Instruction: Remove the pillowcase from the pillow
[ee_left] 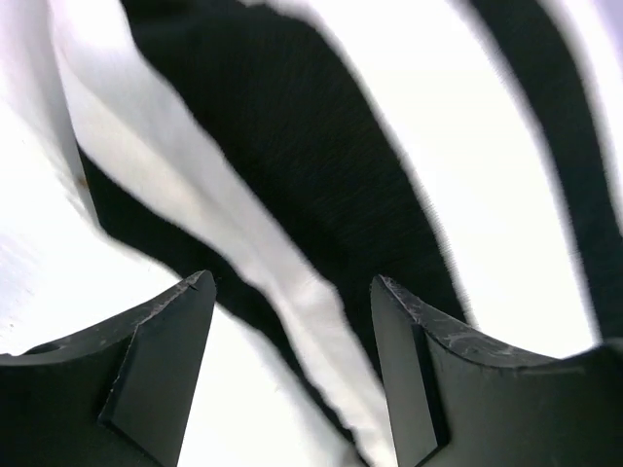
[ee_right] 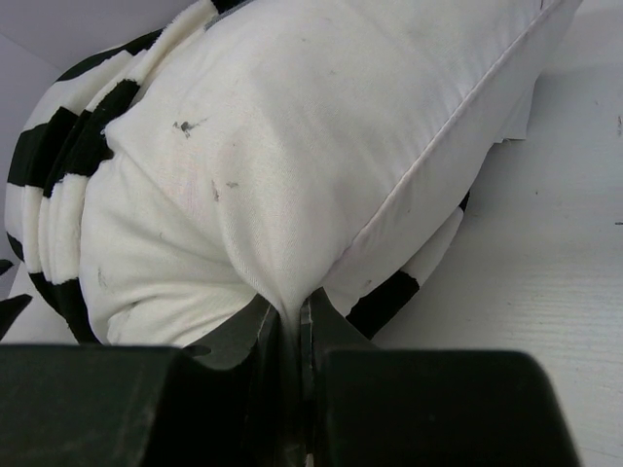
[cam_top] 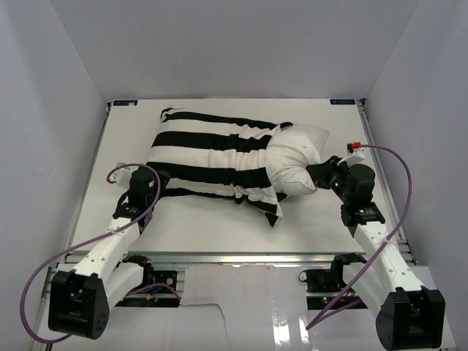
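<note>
The black-and-white striped pillowcase (cam_top: 208,161) lies across the table's middle and covers most of the pillow. The off-white pillow (cam_top: 298,157) sticks out of its right end. My right gripper (cam_top: 322,175) is shut on a pinch of the pillow's fabric (ee_right: 287,302) at its near right side. My left gripper (cam_top: 156,183) is open at the pillowcase's near left corner. In the left wrist view its fingertips (ee_left: 200,287) stand apart over the striped cloth (ee_left: 321,185), with a striped fold between them.
The white table (cam_top: 205,227) is enclosed by white walls at left, right and back. A metal rail (cam_top: 219,256) runs along the near edge. Purple cables (cam_top: 398,183) loop beside both arms.
</note>
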